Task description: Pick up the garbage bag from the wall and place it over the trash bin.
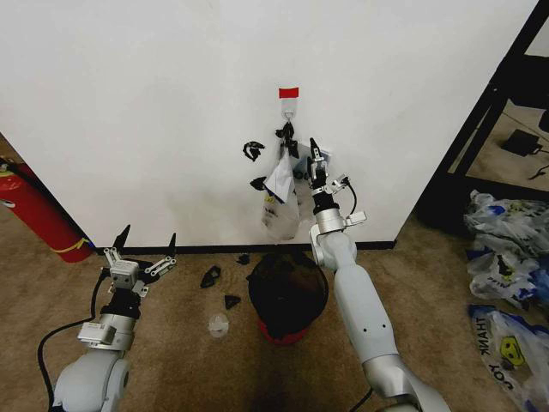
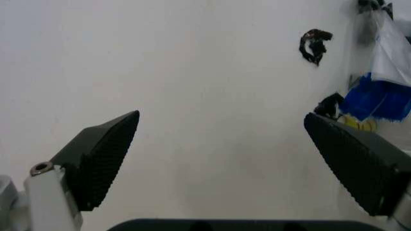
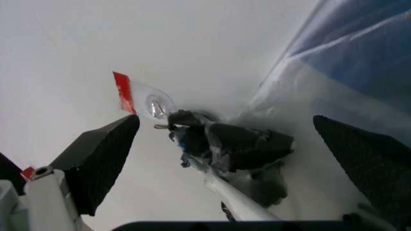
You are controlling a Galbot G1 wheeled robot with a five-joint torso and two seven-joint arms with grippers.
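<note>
Left gripper [image 1: 144, 245] idle, spread | garbage bag [image 1: 280, 202] see-through, blue-handled, hanging, crumpled

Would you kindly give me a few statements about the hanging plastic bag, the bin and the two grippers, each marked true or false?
1. The thin see-through garbage bag with blue handles hangs from the small hook on the white wall. True.
2. The right gripper is raised beside the bag, fingers open. True.
3. The left gripper is clamped on the bag. False: it is open, low and apart from it.
4. The bag already covers the round black trash bin with a red base. False: the bin stands on the floor below the bag.
5. The strip of tape above the hook is blue. False: red.
</note>
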